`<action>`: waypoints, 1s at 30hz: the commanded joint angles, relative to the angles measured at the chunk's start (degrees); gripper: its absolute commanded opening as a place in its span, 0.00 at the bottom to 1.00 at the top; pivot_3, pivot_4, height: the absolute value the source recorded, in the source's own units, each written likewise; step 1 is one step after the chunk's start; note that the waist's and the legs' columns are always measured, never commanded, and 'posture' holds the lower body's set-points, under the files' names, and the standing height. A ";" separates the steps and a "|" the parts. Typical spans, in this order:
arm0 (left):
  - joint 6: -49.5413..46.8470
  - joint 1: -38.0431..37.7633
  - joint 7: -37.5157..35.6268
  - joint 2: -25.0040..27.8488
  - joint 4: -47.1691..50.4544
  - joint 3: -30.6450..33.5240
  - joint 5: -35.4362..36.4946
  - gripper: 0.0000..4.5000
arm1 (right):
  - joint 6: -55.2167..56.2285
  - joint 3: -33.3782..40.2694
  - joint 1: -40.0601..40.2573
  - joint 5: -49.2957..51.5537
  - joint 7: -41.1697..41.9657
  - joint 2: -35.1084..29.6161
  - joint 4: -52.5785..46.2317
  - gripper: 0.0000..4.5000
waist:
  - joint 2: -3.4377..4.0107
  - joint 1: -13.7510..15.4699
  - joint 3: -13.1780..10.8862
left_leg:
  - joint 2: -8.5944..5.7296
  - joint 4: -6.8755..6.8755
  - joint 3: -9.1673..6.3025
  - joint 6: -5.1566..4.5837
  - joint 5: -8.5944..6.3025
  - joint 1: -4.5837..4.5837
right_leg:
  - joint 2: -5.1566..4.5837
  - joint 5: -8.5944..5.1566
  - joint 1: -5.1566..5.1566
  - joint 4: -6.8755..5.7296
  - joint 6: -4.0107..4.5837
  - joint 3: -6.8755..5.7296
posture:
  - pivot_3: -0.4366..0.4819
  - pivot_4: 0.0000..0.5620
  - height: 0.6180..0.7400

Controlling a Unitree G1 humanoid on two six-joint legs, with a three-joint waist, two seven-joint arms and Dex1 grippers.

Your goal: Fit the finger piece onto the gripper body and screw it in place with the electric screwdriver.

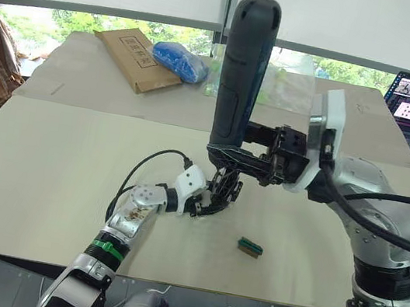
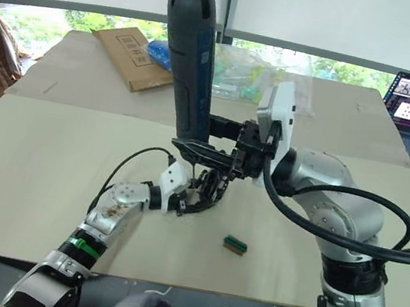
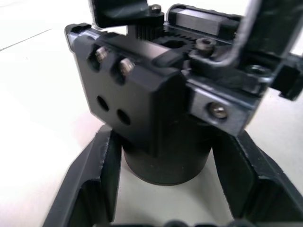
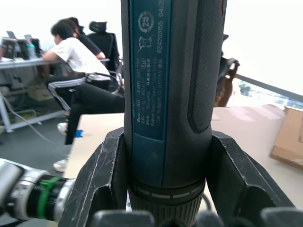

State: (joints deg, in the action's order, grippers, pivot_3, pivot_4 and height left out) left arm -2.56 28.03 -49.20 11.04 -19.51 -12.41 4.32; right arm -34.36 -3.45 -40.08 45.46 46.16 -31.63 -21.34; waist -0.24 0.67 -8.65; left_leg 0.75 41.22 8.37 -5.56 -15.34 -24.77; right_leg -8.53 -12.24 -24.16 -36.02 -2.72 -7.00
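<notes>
Left pincer (image 1: pixel 218 195): closed on the round base of the gripper body (image 1: pixel 224 188), one finger (image 3: pixel 92 182) on each side, pinning it to the counter (image 1: pixel 52 175) so it cannot turn under the driver.
Gripper body: near the counter's middle, standing on its base; the left wrist view shows its block with two screws above two empty holes.
Right pincer (image 1: pixel 232 144): clamped round the lower barrel of the electric screwdriver (image 1: pixel 243 73), held upright, slightly tilted, so the bit can point down at the screw holes.
Electric screwdriver: directly above the gripper body; its tip is hidden among the parts, so contact with a screw cannot be told.
Finger piece: not made out separately; probably already on the body.
Green-and-brown block (image 1: pixel 250 246): lying loose on the counter, near the gripper body, untouched.
Step in hand: likely driving or lining up a screw.
</notes>
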 commanded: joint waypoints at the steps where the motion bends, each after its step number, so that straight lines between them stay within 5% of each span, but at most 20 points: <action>1: 0.98 0.68 -0.07 -0.21 0.59 -0.31 0.36 0.51 | 2.86 1.19 -2.23 -1.97 0.73 0.84 -0.48 0.43 | 0.00 0.01 0.00 | 0.00 0.00 0.00 0.00 0.00 0.00 | 0.00 0.00 0.00 0.00 0.00 0.00 | 0.48 0.27 0.93; 30: 0.96 0.56 -0.13 -0.06 0.98 -0.18 0.84 0.51 | 3.17 1.22 -2.08 -8.72 5.31 2.36 0.67 0.43 | 0.01 -0.04 0.00 | -0.01 -0.02 0.02 0.01 0.00 0.00 | 0.00 0.00 -0.01 0.01 0.00 0.01 | 0.48 0.27 0.93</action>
State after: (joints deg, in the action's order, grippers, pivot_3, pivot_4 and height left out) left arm -2.32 28.08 -49.27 11.20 -19.68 -12.48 4.57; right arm -33.80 -3.69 -41.32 36.51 51.23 -29.70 -19.08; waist -0.23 0.64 -8.65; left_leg 0.74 41.20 8.39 -5.55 -15.34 -24.77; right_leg -8.53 -12.24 -24.17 -36.01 -2.72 -7.00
